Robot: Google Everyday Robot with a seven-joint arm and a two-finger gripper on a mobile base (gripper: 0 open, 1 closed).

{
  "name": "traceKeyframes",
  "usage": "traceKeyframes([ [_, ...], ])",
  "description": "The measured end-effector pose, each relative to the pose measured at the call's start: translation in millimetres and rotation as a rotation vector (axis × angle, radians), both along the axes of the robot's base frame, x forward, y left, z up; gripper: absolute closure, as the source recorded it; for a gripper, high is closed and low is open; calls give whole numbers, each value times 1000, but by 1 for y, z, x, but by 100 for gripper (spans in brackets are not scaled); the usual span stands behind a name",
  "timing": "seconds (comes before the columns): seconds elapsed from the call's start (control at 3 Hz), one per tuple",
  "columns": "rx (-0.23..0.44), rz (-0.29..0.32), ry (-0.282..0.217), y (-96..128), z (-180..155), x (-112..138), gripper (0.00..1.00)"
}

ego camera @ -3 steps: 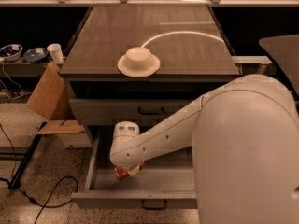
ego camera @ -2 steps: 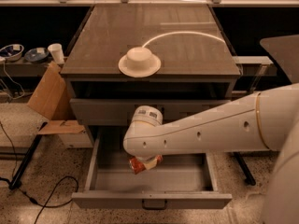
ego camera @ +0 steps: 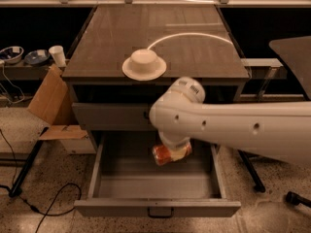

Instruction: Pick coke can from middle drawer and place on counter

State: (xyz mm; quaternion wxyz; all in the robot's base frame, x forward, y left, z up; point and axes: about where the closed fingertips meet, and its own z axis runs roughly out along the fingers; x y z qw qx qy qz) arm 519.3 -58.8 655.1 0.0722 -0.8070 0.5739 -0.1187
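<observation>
Speckled floor, dark shelving behind, grey cabinet in the middle, with the glossy counter [ego camera: 194, 57] on top and a white dome dish [ego camera: 144, 64] near its front edge. Below, middle drawer [ego camera: 155, 208] pulled wide open. Pincer [ego camera: 172, 152] low over the drawer's back half, under the bulky white arm [ego camera: 243, 125], clamped on the coke can [ego camera: 164, 155], seemingly clear of the drawer floor.

Draw outward and up first, clearing the upper drawer front [ego camera: 112, 116] and the counter lip before swinging inward. Aim for bare counter beside the dish, well apart from it. Set down upright and only then let go.

Small red-orange can with a silver end, slanted in the grip, partly hidden by the wrist. Probably thin-walled and slippery, so grip firmly without crushing.
</observation>
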Motion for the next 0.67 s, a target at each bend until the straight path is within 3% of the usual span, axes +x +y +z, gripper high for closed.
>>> traceKeyframes([
  [0.33, 10, 0, 6, -43, 84, -16, 100],
  [0.67, 0, 23, -4, -62, 128, -27, 100],
])
